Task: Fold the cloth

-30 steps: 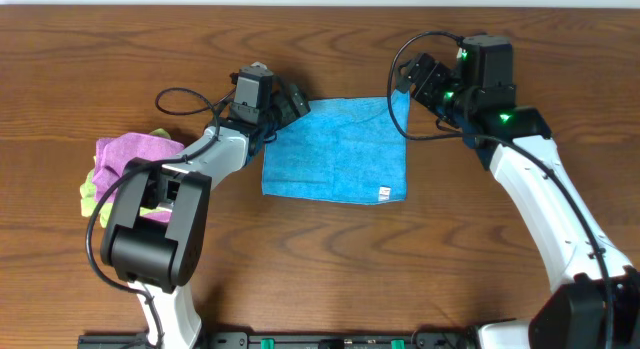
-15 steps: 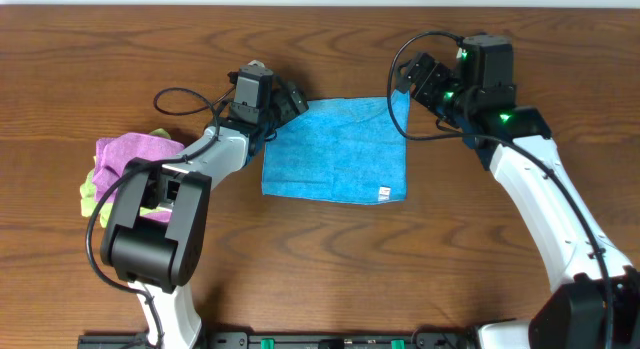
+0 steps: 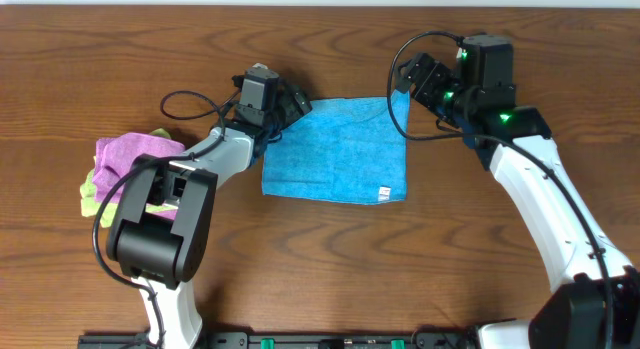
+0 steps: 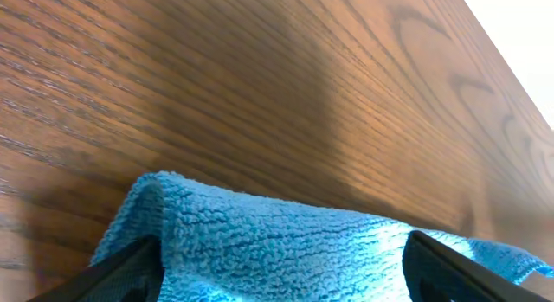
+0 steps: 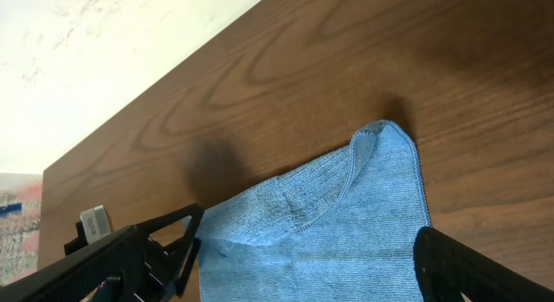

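The blue cloth [image 3: 335,154] lies flat on the wooden table as a rectangle, with a white tag [image 3: 383,194] at its near right corner. My left gripper [image 3: 292,104] is at the cloth's far left corner, open, with the cloth's raised edge [image 4: 286,241] between its wide-spread fingers [image 4: 281,276]. My right gripper [image 3: 408,86] is well above the far right corner, open. That corner curls up slightly.
A pile of pink and yellow-green cloths [image 3: 125,167] lies at the left of the table. The table's far edge runs just behind both grippers. Bare wood surrounds the blue cloth.
The left arm and its cable have shifted slightly to the right. The cloth and the right arm have not moved.
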Available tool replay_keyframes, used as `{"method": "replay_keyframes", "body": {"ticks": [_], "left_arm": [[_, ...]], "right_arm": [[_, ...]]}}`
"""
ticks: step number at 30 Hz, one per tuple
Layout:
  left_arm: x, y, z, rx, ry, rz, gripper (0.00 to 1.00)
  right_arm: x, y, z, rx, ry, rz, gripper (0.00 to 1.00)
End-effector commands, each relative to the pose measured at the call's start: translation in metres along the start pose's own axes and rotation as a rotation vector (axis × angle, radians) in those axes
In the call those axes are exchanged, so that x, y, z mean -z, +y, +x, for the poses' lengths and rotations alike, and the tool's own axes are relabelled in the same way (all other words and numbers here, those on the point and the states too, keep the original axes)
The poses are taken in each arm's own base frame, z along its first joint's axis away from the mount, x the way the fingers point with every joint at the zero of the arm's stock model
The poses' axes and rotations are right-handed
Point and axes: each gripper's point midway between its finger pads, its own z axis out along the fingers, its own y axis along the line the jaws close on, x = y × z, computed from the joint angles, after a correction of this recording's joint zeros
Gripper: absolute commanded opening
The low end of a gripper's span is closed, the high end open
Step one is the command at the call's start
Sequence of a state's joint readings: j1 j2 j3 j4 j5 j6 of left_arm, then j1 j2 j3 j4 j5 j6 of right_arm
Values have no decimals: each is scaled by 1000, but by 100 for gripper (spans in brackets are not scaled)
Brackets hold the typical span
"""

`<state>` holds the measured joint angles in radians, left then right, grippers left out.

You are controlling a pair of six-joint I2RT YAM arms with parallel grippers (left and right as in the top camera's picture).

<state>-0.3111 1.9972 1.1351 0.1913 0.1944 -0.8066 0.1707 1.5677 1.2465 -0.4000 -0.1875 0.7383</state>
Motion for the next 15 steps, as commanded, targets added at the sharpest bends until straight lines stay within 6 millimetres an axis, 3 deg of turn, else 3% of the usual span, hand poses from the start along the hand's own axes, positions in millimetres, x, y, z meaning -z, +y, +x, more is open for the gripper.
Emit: {"method": "replay_keyframes", "body": {"ticks": [1, 4, 11, 15], "left_arm": [[-10, 3, 3, 39, 3, -12, 86], [-12, 4, 6, 48, 16, -10, 76], [-12, -7, -1, 42, -6, 35, 20], [-11, -9, -5, 45, -19, 48, 14]], "right_arm": [[9, 10, -3, 24, -14, -26, 99], [9, 10, -3, 24, -13, -25, 99], [9, 4, 4, 24, 14, -1, 99], [9, -1, 19, 60, 73, 19, 96]]}}
